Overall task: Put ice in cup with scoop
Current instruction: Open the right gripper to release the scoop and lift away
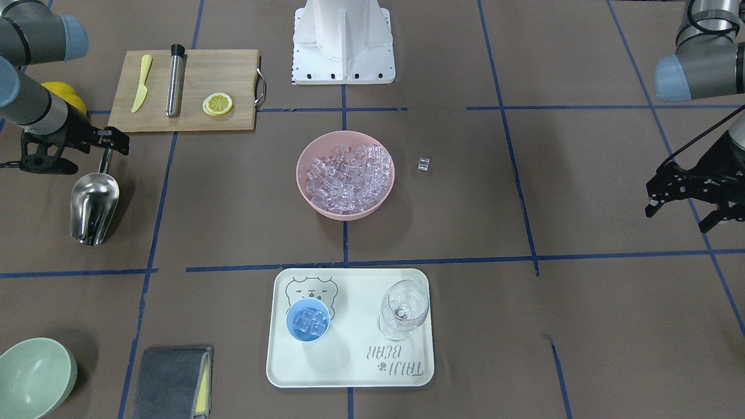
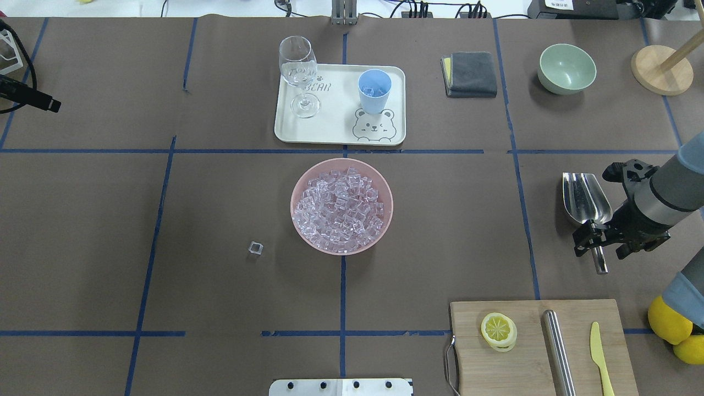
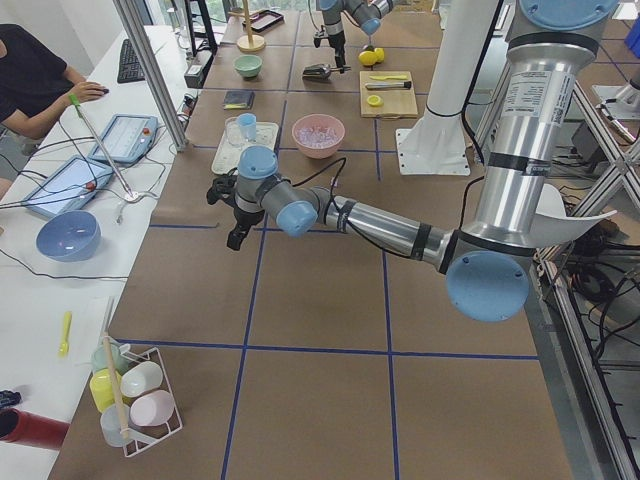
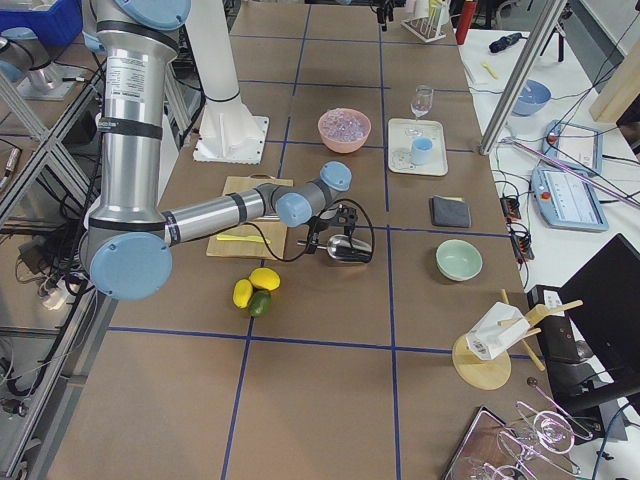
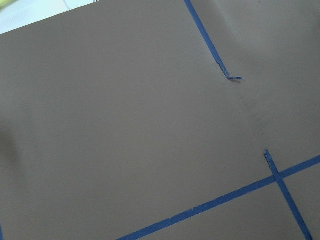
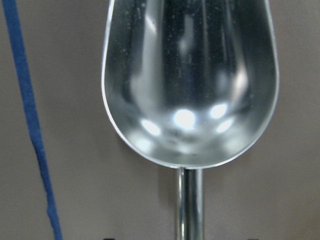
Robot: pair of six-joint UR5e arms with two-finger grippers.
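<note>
From across the table, we see the right gripper (image 1: 106, 152) opening just above the rod handle of the shiny steel scoop (image 1: 93, 206), its trough lying empty ahead of the fingers. From overhead, the small light-blue plastic cup (image 2: 374, 91) already holds clear ice cubes (image 2: 373, 91); we judge any next load from the pink bowl (image 2: 385, 187) needs a level trough. The left gripper (image 1: 687, 195) hangs spread wide.

Bare table between scoop (image 2: 586, 199) and pink bowl (image 2: 341, 205); wine glass (image 2: 298, 74) crowds cup (image 2: 374, 91).

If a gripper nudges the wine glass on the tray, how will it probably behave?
The wine glass looks top-heavy: a wide bowl on a thin stem, so it would probably tip rather than slide. Its clear thin glass seems fragile. On the smooth tray its foot may also slip.
</note>
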